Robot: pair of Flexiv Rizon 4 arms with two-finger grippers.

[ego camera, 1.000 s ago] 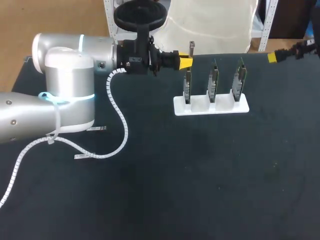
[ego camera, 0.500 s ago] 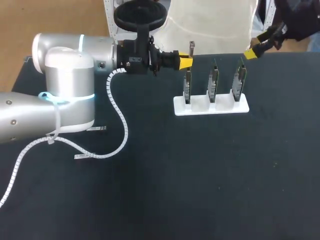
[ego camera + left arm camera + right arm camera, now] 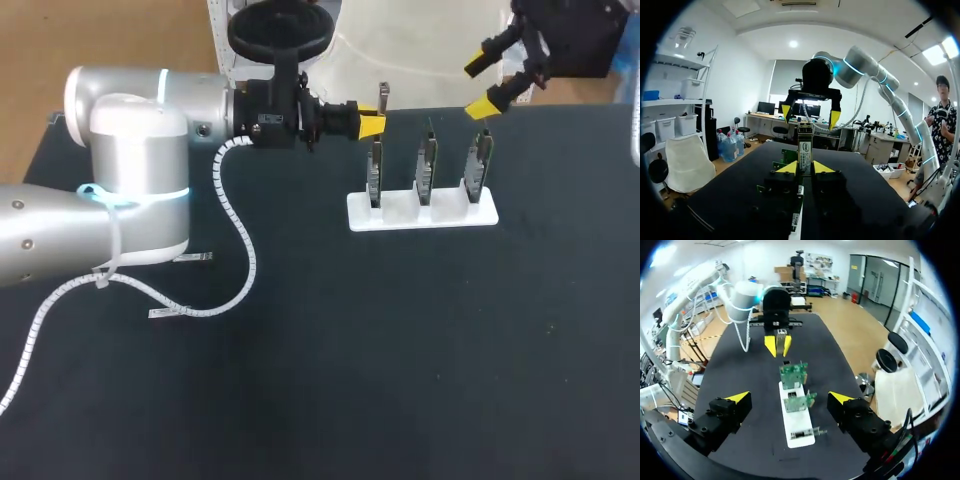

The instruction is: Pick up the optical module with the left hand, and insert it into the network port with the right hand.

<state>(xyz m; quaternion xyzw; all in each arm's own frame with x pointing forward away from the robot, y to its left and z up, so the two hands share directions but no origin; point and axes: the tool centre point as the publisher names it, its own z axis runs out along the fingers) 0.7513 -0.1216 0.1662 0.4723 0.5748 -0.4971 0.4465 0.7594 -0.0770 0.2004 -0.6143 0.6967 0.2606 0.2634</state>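
Note:
My left gripper [image 3: 370, 122] points right, just behind the left end of a white rack [image 3: 422, 213]. It is shut on a slim silver optical module [image 3: 383, 96] that stands upright between its yellow tips. In the left wrist view the module [image 3: 805, 145] rises from between the fingers of the left gripper [image 3: 805, 167]. The rack holds three upright green boards [image 3: 427, 165] with network ports. My right gripper [image 3: 478, 86] hangs open above and behind the rack's right end. The right wrist view shows it [image 3: 790, 397] spread wide over the rack [image 3: 800, 427], facing the left gripper [image 3: 777, 345].
A white spiral cable [image 3: 238, 235] loops from the left arm across the black table [image 3: 400, 350]. Two small silvery strips [image 3: 195, 258] lie on the table beside the left arm. A pale cloth-covered object [image 3: 420, 50] stands behind the table's far edge.
My right arm has swung in from the far right edge to above the rack's right end, its gripper still open. The left arm and module have not moved.

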